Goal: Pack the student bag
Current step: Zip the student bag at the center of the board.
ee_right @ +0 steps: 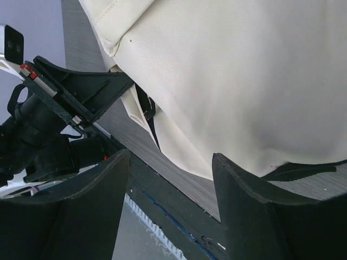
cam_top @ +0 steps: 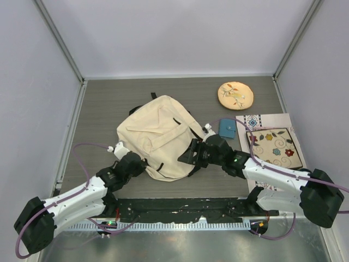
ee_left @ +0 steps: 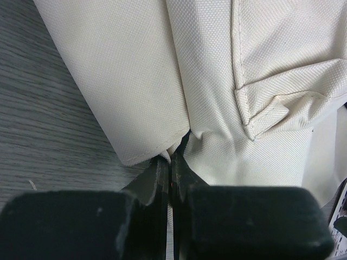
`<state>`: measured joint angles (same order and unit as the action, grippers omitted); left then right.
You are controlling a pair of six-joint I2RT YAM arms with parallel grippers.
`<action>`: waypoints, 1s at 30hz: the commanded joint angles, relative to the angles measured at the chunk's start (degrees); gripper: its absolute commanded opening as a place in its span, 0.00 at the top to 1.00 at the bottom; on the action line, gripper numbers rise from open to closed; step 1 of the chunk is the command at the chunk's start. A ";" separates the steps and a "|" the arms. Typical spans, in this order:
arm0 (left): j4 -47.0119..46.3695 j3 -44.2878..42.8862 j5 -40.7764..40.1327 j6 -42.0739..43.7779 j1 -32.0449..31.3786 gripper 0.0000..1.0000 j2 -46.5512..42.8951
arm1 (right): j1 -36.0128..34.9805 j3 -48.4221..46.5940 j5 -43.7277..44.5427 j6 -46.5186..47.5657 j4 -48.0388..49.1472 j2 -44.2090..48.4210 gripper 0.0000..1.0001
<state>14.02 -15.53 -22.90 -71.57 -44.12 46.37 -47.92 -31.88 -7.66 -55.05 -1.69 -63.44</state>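
Note:
The cream student bag (cam_top: 158, 136) lies in the middle of the table, with thin black straps showing at its edges. My left gripper (cam_top: 143, 164) is at the bag's near-left corner. Its fingers are pressed together (ee_left: 172, 158) and pinch a puckered fold of the cream fabric (ee_left: 217, 108) at their tips. My right gripper (cam_top: 191, 154) is at the bag's near-right edge. It stands open (ee_right: 171, 162), well above the table, with the bag's side (ee_right: 244, 81) just beyond its fingertips and nothing between them.
A round tan embroidered disc (cam_top: 235, 95) lies at the back right. A small teal book (cam_top: 227, 128) sits right of the bag, next to a floral mat (cam_top: 275, 147). A black rail (cam_top: 180, 207) runs along the near edge. The left arm (ee_right: 70, 103) shows in the right wrist view.

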 commanded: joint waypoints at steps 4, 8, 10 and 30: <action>-0.75 -2.22 1.98 0.29 -0.09 1.00 -0.67 | -4.63 -2.40 2.92 -3.57 7.57 -3.53 0.35; -0.14 -2.49 2.07 0.29 -0.09 1.00 -0.93 | -7.18 -2.84 3.09 -4.80 10.04 -5.90 0.40; -0.13 -2.40 2.15 0.20 -0.09 1.00 -1.28 | -8.15 -3.80 3.53 -4.89 11.09 -7.74 0.41; -0.31 -1.87 2.15 -0.24 -0.09 1.00 -3.04 | -12.72 -11.28 5.99 -10.17 13.81 -24.27 0.52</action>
<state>14.85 -15.64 -22.28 -71.59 -44.12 44.47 -60.03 -40.80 -3.03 -63.40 8.93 -86.26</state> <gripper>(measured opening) 0.043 0.486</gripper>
